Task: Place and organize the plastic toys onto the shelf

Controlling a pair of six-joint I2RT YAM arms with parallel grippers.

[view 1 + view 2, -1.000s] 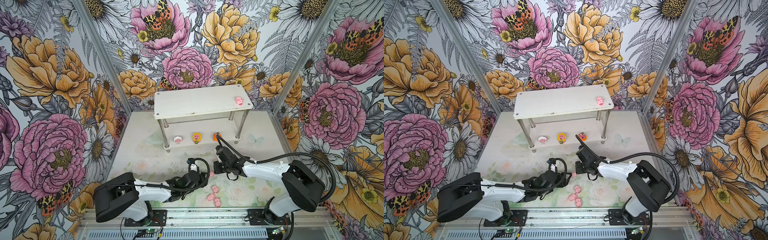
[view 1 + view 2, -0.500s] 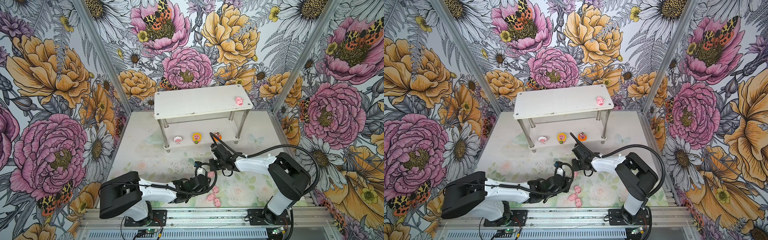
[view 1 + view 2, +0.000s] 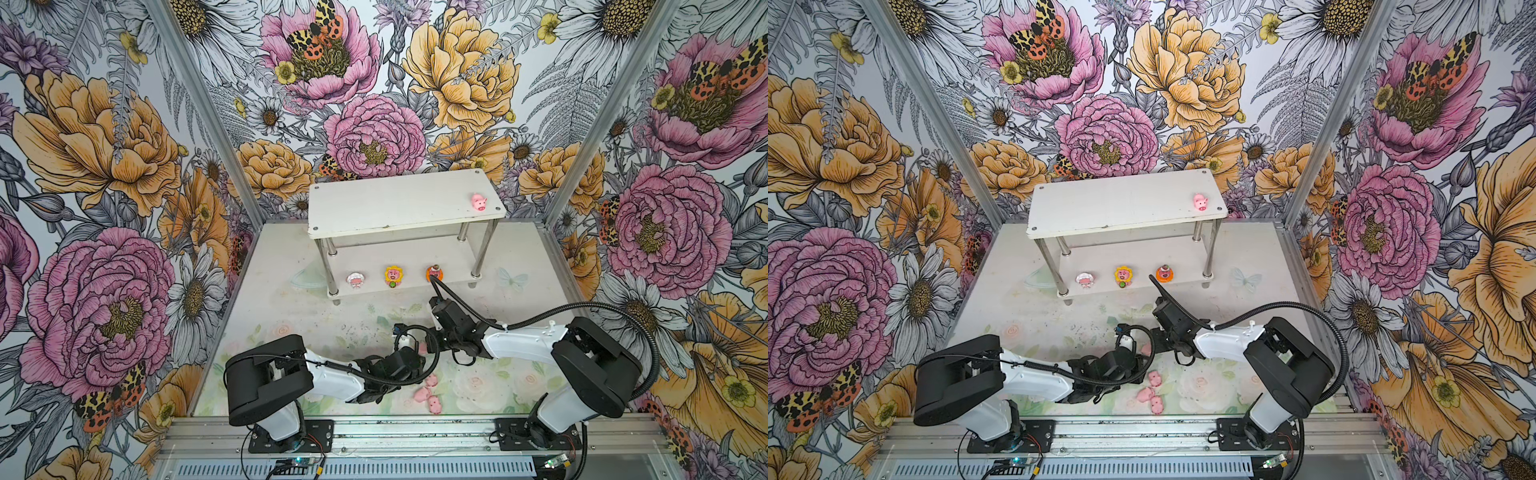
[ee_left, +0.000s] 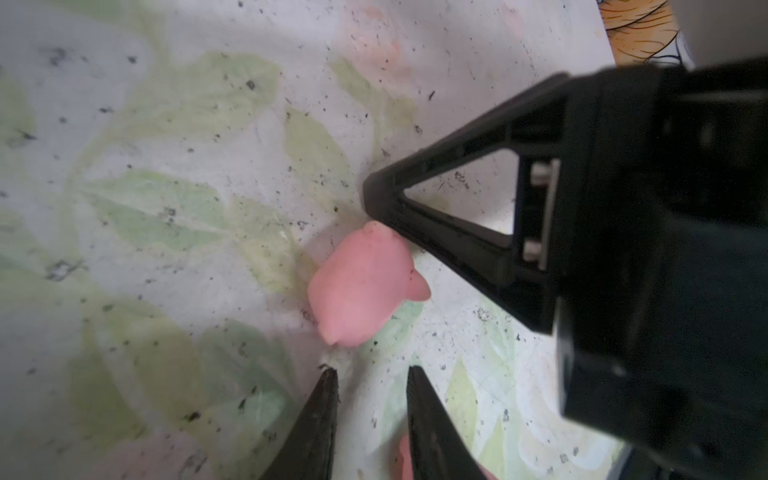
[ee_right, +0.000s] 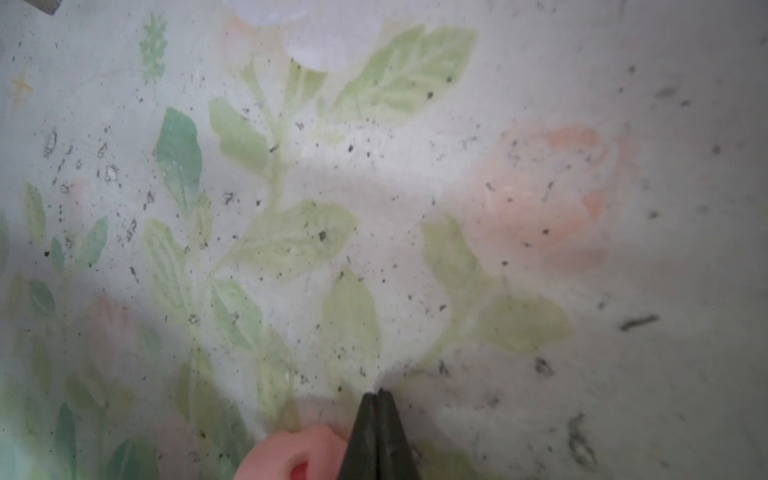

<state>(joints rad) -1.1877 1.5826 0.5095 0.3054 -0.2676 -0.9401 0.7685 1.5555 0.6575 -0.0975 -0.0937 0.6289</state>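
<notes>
A small pink pig (image 4: 361,286) lies on the floor mat just ahead of my left gripper (image 4: 370,371), whose jaws stand narrowly open with nothing between them. My right gripper (image 5: 378,392) is shut and empty; its fingers (image 4: 390,199) touch that pig's far side. The same pig (image 5: 299,453) shows beside the shut tips. Three more pink pigs (image 3: 432,380) (image 3: 423,394) (image 3: 434,404) lie near the front rail. The white shelf (image 3: 374,212) carries one pig (image 3: 478,202) on top. A white-hooded figure (image 3: 356,279), a sunflower figure (image 3: 393,275) and an orange figure (image 3: 434,273) stand on the lower tier.
Flower-printed walls (image 3: 104,166) close in the left, back and right. The shelf's metal legs (image 3: 330,270) stand toward the back. A metal rail (image 3: 395,428) with both arm bases runs along the front. Both forearms meet close together over the front middle of the mat.
My left jaws have narrowed from a wider opening. The left gripper has shifted right toward the pig. The right gripper has barely moved beside it.
</notes>
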